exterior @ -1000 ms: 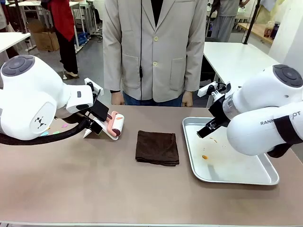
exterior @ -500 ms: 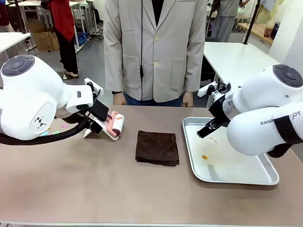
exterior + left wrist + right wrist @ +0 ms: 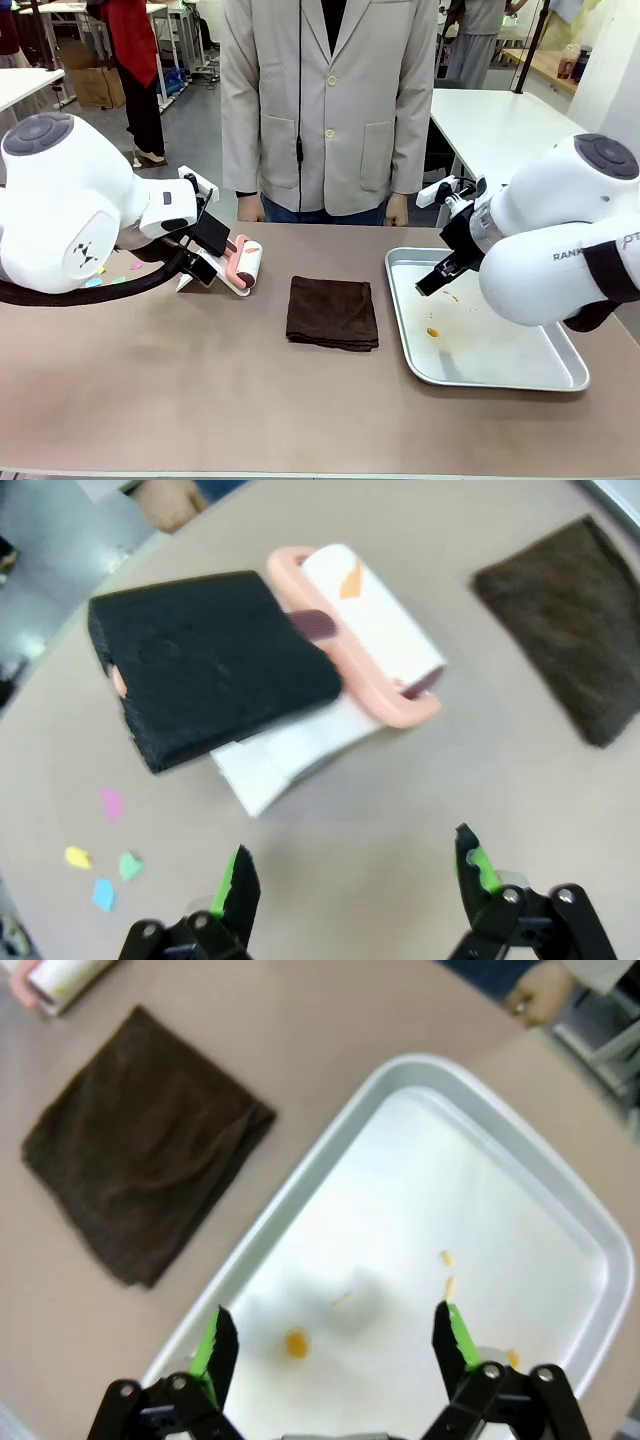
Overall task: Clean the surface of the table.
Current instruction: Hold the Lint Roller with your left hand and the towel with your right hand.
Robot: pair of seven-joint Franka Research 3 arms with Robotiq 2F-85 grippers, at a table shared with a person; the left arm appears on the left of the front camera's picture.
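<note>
At the shared workbench, the table (image 3: 200,400) spreads its taupe top across the whole foreground between my two arms, with a person (image 3: 325,100) in a beige jacket standing at its far edge, hands down by the rim. My left gripper (image 3: 355,860) hangs over the table's left part, its green-tipped fingers spread wide with nothing between them. Beyond them lies a pink lint roller (image 3: 370,630) with a white roll, touching a black block (image 3: 210,680) that lies partly over a white piece (image 3: 285,765). Small coloured paper scraps (image 3: 100,865) dot the tabletop beside one finger. A dark brown cloth (image 3: 332,312) lies flat near the middle of the table, between the roller and a silver tray (image 3: 500,385) on the right. My right gripper (image 3: 333,1325) hovers above that tray, its fingers also parted and empty. Orange crumbs (image 3: 296,1342) and a few paler specks lie scattered on the tray's floor, and the cloth's nearest corner sits near the tray's rim without touching it
</note>
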